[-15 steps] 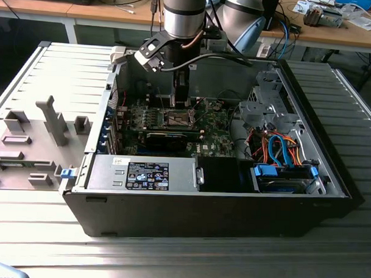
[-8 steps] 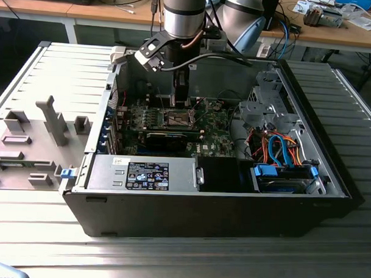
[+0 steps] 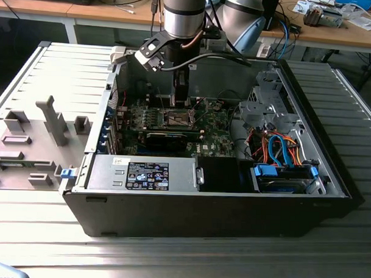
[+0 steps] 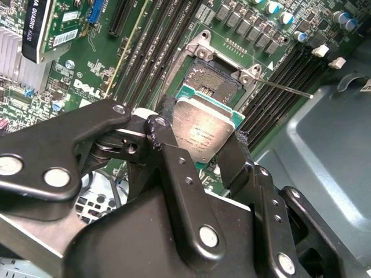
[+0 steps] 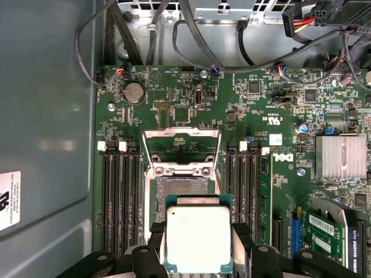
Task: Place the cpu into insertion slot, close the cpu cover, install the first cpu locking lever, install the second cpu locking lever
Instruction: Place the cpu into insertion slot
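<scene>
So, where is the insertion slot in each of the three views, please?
Exterior view: the insertion slot sits on the green board, under the gripper.
First wrist view: the insertion slot lies just past the held cpu.
Second wrist view: the insertion slot lies just past the cpu too.
Shared landmark: the gripper.

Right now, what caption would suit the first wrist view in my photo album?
The gripper holds the cpu by its edges near the uncovered insertion slot, the cpu cover raised.
</scene>
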Motion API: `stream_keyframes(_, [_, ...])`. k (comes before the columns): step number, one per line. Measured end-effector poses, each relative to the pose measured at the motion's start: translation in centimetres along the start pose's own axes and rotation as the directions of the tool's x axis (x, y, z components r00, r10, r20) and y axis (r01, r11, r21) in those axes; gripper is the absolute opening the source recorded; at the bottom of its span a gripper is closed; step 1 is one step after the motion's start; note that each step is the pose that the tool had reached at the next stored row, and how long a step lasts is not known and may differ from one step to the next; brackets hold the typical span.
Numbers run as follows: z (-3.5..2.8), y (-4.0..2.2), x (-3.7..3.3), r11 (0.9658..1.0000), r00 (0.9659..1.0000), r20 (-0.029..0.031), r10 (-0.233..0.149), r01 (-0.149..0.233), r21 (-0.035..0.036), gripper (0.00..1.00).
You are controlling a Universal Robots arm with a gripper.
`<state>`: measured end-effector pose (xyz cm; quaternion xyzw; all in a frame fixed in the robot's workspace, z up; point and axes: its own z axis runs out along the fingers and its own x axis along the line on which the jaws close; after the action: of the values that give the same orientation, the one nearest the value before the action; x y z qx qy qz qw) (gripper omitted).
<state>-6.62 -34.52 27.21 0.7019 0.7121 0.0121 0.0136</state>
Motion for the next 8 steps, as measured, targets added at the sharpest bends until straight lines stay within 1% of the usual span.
stream_keyframes(8, [0.09,-0.01,0.14,1.0,1.0,0.0,0.0,0.0,0.0,0.54])
